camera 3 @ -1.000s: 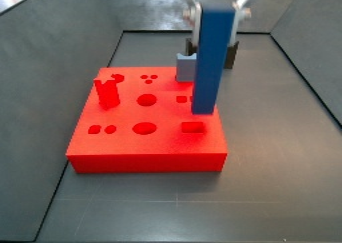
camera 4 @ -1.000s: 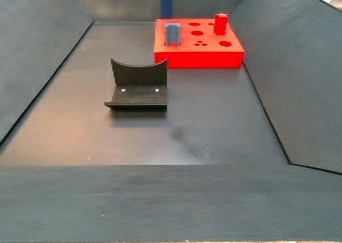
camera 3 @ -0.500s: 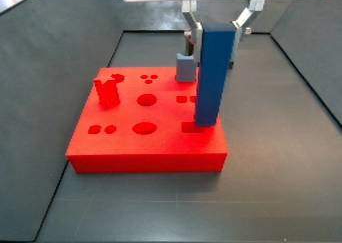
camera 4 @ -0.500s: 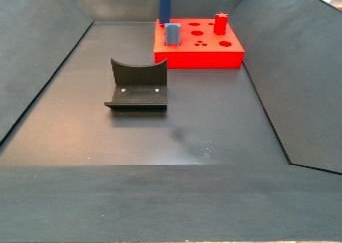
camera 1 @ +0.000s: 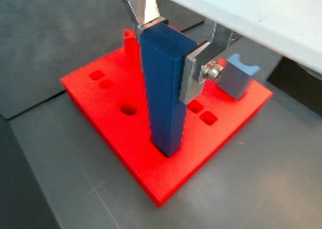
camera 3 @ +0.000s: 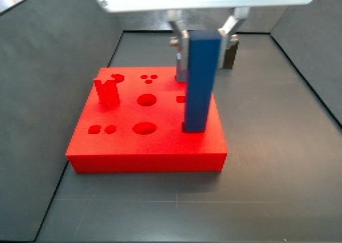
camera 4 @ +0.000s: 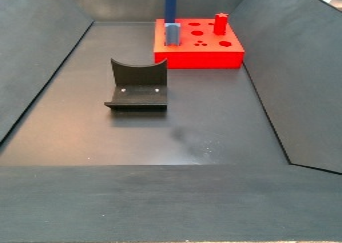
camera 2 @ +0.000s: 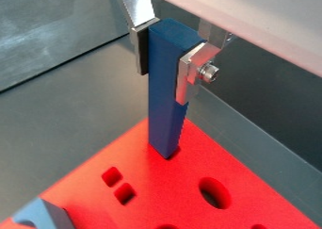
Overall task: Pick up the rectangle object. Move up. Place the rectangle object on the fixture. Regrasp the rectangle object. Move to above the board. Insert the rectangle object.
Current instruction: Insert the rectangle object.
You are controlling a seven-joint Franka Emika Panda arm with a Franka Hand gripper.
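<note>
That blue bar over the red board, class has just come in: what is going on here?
The gripper holds the rectangle object upright between its jaws, shut on the bar's upper part, above the board. The bar's lower end sits at a rectangular hole near the board's edge, apparently starting to enter. A grey-blue peg stands in the board behind it. The fixture stands empty on the floor, apart from the board.

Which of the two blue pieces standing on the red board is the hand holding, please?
The tall, saturated blue bar, clamped upright in the hand with its lower end at a board hole. The shorter grey-blue peg stands free beside it.
</note>
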